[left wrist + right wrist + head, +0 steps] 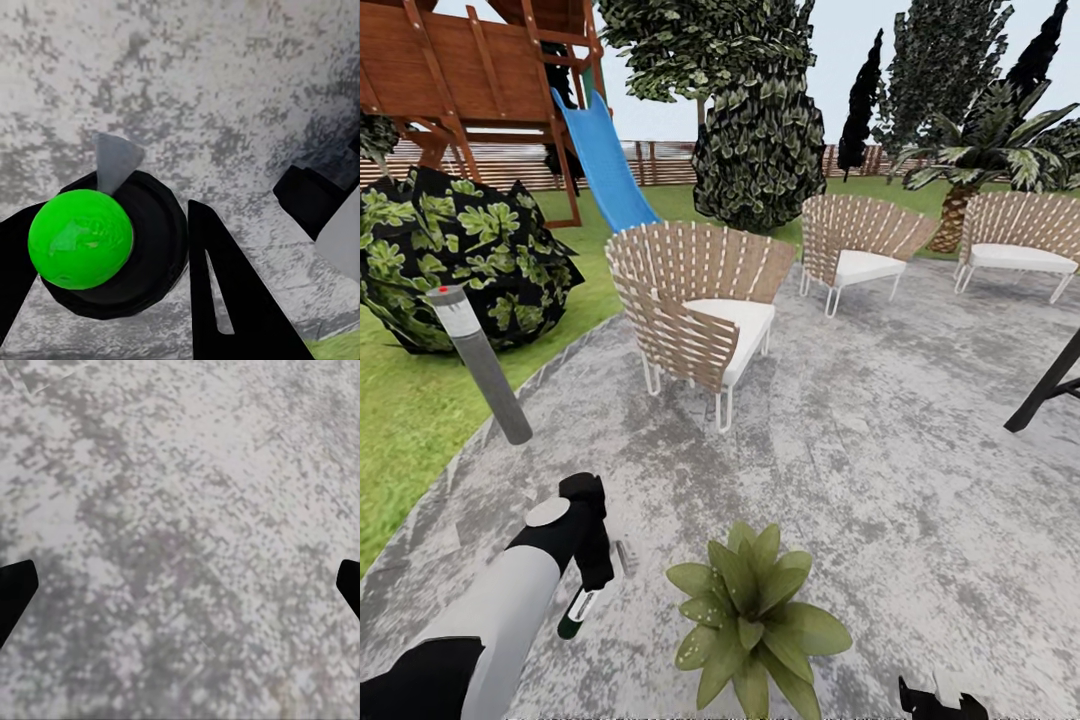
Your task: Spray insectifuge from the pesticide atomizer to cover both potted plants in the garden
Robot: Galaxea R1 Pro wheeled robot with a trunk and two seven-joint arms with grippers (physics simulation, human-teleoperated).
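My left gripper [588, 583] hangs low over the stone patio [880, 470], shut on the pesticide atomizer [577, 610], a slim dark green bottle with a white band. In the left wrist view the atomizer [81, 238] shows a bright green round part in a black cap with a grey cone on it, held between the dark fingers [225, 300]. One potted plant [755, 620], a low rosette of broad green leaves, stands just right of the bottle. The other plant is out of view, and the grey cone at the atomizer is spray. My right gripper [940, 702] [180, 592] is open above bare stone.
A grey bollard lamp [480, 365] stands at the patio's left edge by the lawn [410, 420]. Three wicker chairs [700, 310] [860, 250] [1020, 240] sit further back. A leafy bush [460, 260], a blue slide [605, 165] and a black slanted leg [1050, 380] are around.
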